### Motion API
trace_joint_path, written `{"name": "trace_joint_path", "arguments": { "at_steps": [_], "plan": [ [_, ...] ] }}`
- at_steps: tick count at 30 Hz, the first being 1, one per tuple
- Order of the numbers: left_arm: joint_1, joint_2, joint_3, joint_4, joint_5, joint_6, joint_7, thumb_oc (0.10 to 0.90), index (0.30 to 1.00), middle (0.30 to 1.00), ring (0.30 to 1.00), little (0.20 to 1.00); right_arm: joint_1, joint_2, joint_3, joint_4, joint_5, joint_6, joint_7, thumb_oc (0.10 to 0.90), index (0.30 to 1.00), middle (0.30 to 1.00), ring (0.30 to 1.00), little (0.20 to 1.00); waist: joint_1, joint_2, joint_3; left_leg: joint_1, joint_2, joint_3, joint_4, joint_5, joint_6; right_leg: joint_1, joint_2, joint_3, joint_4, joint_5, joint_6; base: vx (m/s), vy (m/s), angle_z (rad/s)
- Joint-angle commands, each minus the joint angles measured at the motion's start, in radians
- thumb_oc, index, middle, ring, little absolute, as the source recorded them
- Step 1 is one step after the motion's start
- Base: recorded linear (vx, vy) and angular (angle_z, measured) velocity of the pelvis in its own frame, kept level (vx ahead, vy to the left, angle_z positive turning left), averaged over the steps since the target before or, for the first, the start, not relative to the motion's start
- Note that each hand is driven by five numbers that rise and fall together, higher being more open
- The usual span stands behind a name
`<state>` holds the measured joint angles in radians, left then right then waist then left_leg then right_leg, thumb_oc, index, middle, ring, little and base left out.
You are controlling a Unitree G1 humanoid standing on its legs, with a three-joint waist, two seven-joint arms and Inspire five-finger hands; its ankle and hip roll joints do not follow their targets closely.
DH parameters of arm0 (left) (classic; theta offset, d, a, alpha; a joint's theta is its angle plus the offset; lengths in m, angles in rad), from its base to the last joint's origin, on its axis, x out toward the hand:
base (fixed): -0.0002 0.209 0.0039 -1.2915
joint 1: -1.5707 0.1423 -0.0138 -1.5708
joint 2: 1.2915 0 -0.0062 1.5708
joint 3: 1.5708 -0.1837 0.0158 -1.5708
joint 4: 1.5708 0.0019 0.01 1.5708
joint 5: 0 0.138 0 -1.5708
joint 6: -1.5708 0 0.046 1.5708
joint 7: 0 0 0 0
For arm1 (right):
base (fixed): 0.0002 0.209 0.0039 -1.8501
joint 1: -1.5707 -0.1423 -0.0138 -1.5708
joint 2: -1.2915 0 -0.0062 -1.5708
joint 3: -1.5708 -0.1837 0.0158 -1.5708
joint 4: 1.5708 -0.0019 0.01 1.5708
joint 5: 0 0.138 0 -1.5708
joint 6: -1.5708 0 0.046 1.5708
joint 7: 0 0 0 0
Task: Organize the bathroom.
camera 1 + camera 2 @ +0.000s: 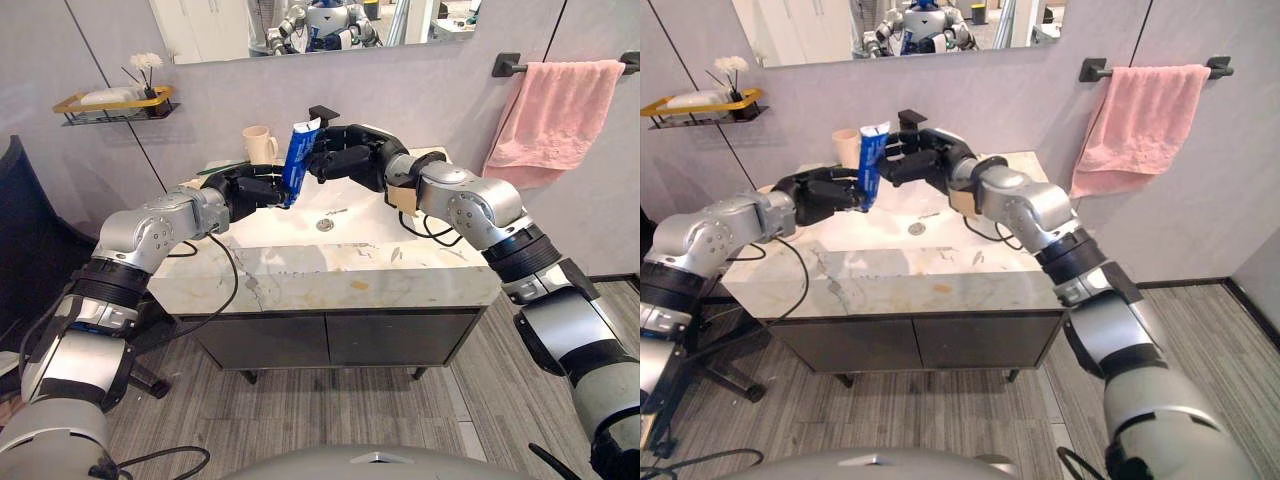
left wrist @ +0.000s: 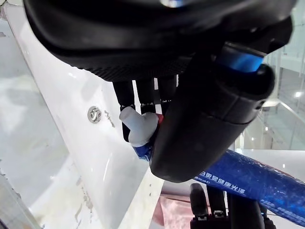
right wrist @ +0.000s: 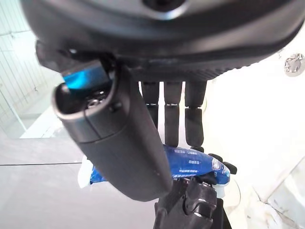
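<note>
A pale marble bench (image 1: pixel 300 275) with a white sink basin (image 1: pixel 330 222) sunk into it stood against a grey wall, dark cabinet doors (image 1: pixel 330 338) below it and a mirror (image 1: pixel 300 25) above. A pink towel (image 1: pixel 550 115) hung from a black bar (image 1: pixel 510 66) on the wall to the right, and a small black wall shelf (image 1: pixel 115 110) with a yellow tray and a vase of white flowers sat at the upper left. Both arms reached over the basin and met at a blue toothpaste tube (image 1: pixel 298 160), which stood nearly upright in the air above the basin's back left part, cap end down. The left hand (image 1: pixel 255 188) had its fingers and thumb curled round the tube's lower end by the cap. The right hand (image 1: pixel 340 160) met the tube's upper half from the right, its fingers straight along the tube's far side and its thumb on the near side. A cream mug (image 1: pixel 260 145) stood on the bench just behind the tube.
</note>
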<state>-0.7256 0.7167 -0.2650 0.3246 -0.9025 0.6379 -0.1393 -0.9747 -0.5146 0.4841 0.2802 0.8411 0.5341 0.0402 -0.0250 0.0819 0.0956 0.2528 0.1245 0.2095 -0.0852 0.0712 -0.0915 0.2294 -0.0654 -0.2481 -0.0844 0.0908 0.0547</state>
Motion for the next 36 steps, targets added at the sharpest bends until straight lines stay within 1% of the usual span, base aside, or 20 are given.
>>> {"name": "trace_joint_path", "arguments": {
  "at_steps": [1,6,15,18,19,22,23,24,25,26,27,28,29,30,31,32,33,34,35,36],
  "plan": [
    [-0.132,0.012,0.016,0.053,-0.034,-0.078,0.003,0.8,0.9,0.9,0.9,0.9,-0.187,0.028,-0.072,0.024,0.066,-0.202,0.018,0.4,0.3,0.3,0.3,0.3,0.044,-0.01,-0.142,-0.007,0.044,-0.067,-0.002,-0.011,-0.044,0.001,-0.02,0.025,-0.003,-0.11,0.04,0.0,0.0,0.0],
    [-0.129,0.016,0.024,0.047,-0.029,-0.081,-0.002,0.8,0.9,0.9,0.9,0.9,-0.185,0.021,-0.081,0.018,0.069,-0.194,0.011,0.4,0.3,0.3,0.3,0.3,0.044,-0.01,-0.141,-0.007,0.045,-0.067,-0.002,-0.012,-0.044,0.001,-0.02,0.023,-0.003,-0.111,0.038,0.0,0.0,0.0],
    [-0.121,0.017,0.03,0.045,-0.025,-0.086,-0.004,0.8,0.9,0.9,0.9,0.9,-0.181,0.019,-0.085,0.028,0.064,-0.199,0.016,0.4,0.3,0.3,0.3,0.3,0.045,-0.009,-0.141,-0.006,0.044,-0.069,-0.002,-0.013,-0.045,0.002,-0.02,0.022,-0.003,-0.113,0.038,0.0,0.0,0.0],
    [-0.123,0.017,0.029,0.045,-0.023,-0.103,0.007,0.8,0.9,0.9,0.9,0.9,-0.183,0.016,-0.083,0.033,0.068,-0.201,0.014,0.4,0.3,0.3,0.3,0.3,0.044,-0.01,-0.142,-0.005,0.044,-0.069,-0.002,-0.014,-0.045,0.002,-0.02,0.023,-0.003,-0.112,0.038,0.0,0.0,0.0],
    [-0.126,0.021,0.029,0.043,-0.037,-0.12,0.018,0.8,0.9,0.9,0.9,0.9,-0.181,0.011,-0.084,0.036,0.071,-0.203,0.015,0.4,0.3,0.3,0.3,0.3,0.043,-0.01,-0.142,-0.004,0.043,-0.069,-0.002,-0.016,-0.045,0.002,-0.02,0.024,-0.003,-0.113,0.038,0.0,0.0,0.0],
    [-0.128,0.022,0.032,0.039,-0.03,-0.127,0.018,0.8,0.9,0.9,0.9,0.9,-0.181,0.01,-0.086,0.037,0.07,-0.202,0.016,0.4,0.3,0.3,0.3,0.3,0.044,-0.01,-0.142,-0.003,0.043,-0.067,-0.002,-0.016,-0.046,0.003,-0.021,0.023,-0.003,-0.114,0.038,0.0,0.0,0.0],
    [-0.135,0.031,0.04,0.024,-0.034,-0.149,0.037,0.8,0.9,0.9,0.9,0.9,-0.178,0.004,-0.091,0.042,0.07,-0.201,0.017,0.4,0.3,0.3,0.3,0.3,0.047,-0.011,-0.143,-0.001,0.044,-0.066,-0.002,-0.017,-0.046,0.004,-0.021,0.022,-0.003,-0.113,0.038,0.0,0.0,0.0],
    [-0.135,0.031,0.04,0.024,-0.034,-0.149,0.037,0.8,0.9,0.9,0.9,0.9,-0.178,0.004,-0.091,0.042,0.07,-0.201,0.017,0.4,0.3,0.3,0.3,0.3,0.047,-0.011,-0.143,-0.001,0.044,-0.066,-0.002,-0.017,-0.046,0.004,-0.021,0.022,-0.003,-0.113,0.038,0.0,0.0,0.0],
    [-0.145,0.043,0.046,0.013,-0.022,-0.18,0.076,0.8,0.9,0.9,0.9,0.9,-0.177,0.0,-0.092,0.044,0.073,-0.201,0.014,0.4,0.3,0.3,0.3,0.3,0.049,-0.011,-0.144,-0.001,0.043,-0.067,-0.002,-0.016,-0.048,0.005,-0.022,0.02,-0.002,-0.115,0.038,0.0,0.0,0.0],
    [-0.157,0.061,0.063,0.003,-0.011,-0.221,0.138,0.8,0.9,0.9,0.9,0.9,-0.174,-0.005,-0.097,0.043,0.074,-0.2,0.009,0.4,0.3,0.3,0.3,0.3,0.052,-0.012,-0.144,-0.001,0.044,-0.069,-0.002,-0.015,-0.049,0.006,-0.021,0.018,-0.002,-0.116,0.036,0.0,0.0,0.0],
    [-0.157,0.061,0.063,0.003,-0.011,-0.221,0.138,0.8,0.9,0.9,0.9,0.9,-0.174,-0.005,-0.097,0.043,0.074,-0.2,0.009,0.4,0.3,0.3,0.3,0.3,0.052,-0.012,-0.144,-0.001,0.044,-0.069,-0.002,-0.015,-0.049,0.006,-0.021,0.018,-0.002,-0.116,0.036,0.0,0.0,0.0],
    [-0.167,0.078,0.075,0.003,0.023,-0.249,0.17,0.8,0.9,0.9,0.9,0.9,-0.176,-0.008,-0.101,0.04,0.074,-0.192,0.002,0.4,0.3,0.3,0.3,0.3,0.054,-0.011,-0.145,-0.001,0.044,-0.071,-0.002,-0.014,-0.05,0.006,-0.02,0.016,-0.002,-0.117,0.034,0.0,0.0,0.0],
    [-0.192,0.131,0.094,0.006,0.056,-0.296,0.22,0.8,0.9,0.9,0.9,0.9,-0.183,-0.021,-0.101,0.034,0.087,-0.179,-0.015,0.4,0.3,0.3,0.3,0.3,0.061,-0.011,-0.148,-0.001,0.045,-0.073,-0.002,-0.009,-0.051,0.009,-0.02,0.01,-0.002,-0.118,0.031,0.0,0.0,0.0],
    [-0.192,0.131,0.094,0.006,0.056,-0.296,0.22,0.8,0.9,0.9,0.9,0.9,-0.183,-0.021,-0.101,0.034,0.087,-0.179,-0.015,0.4,0.3,0.3,0.3,0.3,0.061,-0.011,-0.148,-0.001,0.045,-0.073,-0.002,-0.009,-0.051,0.009,-0.02,0.01,-0.002,-0.118,0.031,0.0,0.0,0.0],
    [-0.199,0.145,0.097,0.008,0.057,-0.306,0.236,0.8,0.9,0.9,0.9,0.9,-0.184,-0.025,-0.102,0.032,0.091,-0.176,-0.018,0.4,0.3,0.3,0.3,0.3,0.063,-0.012,-0.148,-0.001,0.045,-0.074,-0.002,-0.008,-0.051,0.01,-0.02,0.008,-0.001,-0.119,0.031,0.0,0.0,0.0],
    [-0.212,0.177,0.109,0.017,0.061,-0.324,0.263,0.8,0.9,0.9,0.9,0.9,-0.184,-0.035,-0.103,0.033,0.095,-0.174,-0.019,0.4,0.3,0.3,0.3,0.3,0.067,-0.011,-0.15,-0.001,0.044,-0.076,-0.002,-0.008,-0.051,0.011,-0.021,0.005,-0.001,-0.119,0.03,0.0,0.0,0.0],
    [-0.212,0.177,0.109,0.017,0.061,-0.324,0.263,0.8,0.9,0.9,0.9,0.9,-0.184,-0.035,-0.103,0.033,0.095,-0.174,-0.019,0.4,0.3,0.3,0.3,0.3,0.067,-0.011,-0.15,-0.001,0.044,-0.076,-0.002,-0.008,-0.051,0.011,-0.021,0.005,-0.001,-0.119,0.03,0.02,-0.009,0.05],
    [-0.229,0.208,0.119,0.034,0.061,-0.351,0.298,0.8,0.9,0.9,0.9,0.9,-0.186,-0.043,-0.105,0.038,0.1,-0.172,-0.019,0.4,0.3,0.3,0.3,0.3,0.071,-0.011,-0.151,0.0,0.044,-0.078,-0.002,-0.008,-0.051,0.013,-0.022,0.002,-0.001,-0.119,0.03,0.02,-0.013,0.06],
    [-0.236,0.256,0.147,0.048,0.052,-0.367,0.321,0.8,0.9,0.9,0.9,0.9,-0.186,-0.058,-0.109,0.036,0.107,-0.168,-0.02,0.4,0.3,0.3,0.3,0.3,0.078,-0.012,-0.153,0.0,0.045,-0.081,-0.002,-0.008,-0.052,0.015,-0.022,-0.002,-0.002,-0.121,0.029,0.02,-0.014,0.1],
    [-0.235,0.276,0.162,0.052,0.049,-0.381,0.337,0.8,0.9,0.9,0.9,0.9,-0.185,-0.064,-0.112,0.034,0.111,-0.168,-0.022,0.4,0.3,0.3,0.3,0.3,0.08,-0.011,-0.154,-0.001,0.046,-0.082,-0.002,-0.007,-0.053,0.015,-0.022,-0.004,-0.002,-0.122,0.028,0.01,-0.008,0.12]
  ]
}}
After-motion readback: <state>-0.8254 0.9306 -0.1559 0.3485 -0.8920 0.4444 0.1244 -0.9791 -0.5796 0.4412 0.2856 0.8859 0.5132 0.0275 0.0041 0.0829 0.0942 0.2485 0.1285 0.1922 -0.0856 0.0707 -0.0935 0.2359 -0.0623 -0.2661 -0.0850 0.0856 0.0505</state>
